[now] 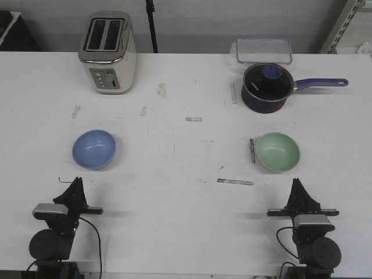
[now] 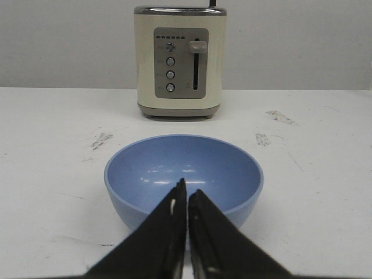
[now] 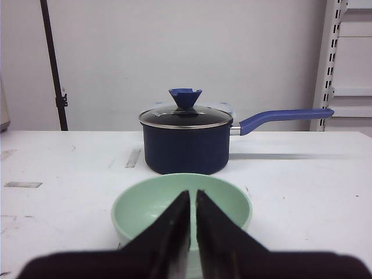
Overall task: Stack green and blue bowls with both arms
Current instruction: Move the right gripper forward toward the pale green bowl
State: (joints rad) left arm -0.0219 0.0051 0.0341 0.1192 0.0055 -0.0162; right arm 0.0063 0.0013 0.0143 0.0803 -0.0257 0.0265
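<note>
In your left wrist view, the left gripper [image 2: 187, 200] hides the near wall of the blue bowl [image 2: 183, 174], and its base runs off the frame edge. The right gripper [image 3: 192, 209] likewise covers the near rim of the green bowl [image 3: 181, 206]. In your front view, both arm bases are cut off, and the toaster [image 1: 108, 52] button markings are too small to read.

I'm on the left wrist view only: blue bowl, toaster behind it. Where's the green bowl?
Observer: The green bowl sits on the table's right side, just ahead of the right gripper.
Operator: Anything behind it?
Observer: A navy saucepan, lid on, with a clear container further back.
Operator: Is the right gripper ready to grasp?
Observer: Not yet; its fingers are nearly together and hold nothing.
</note>
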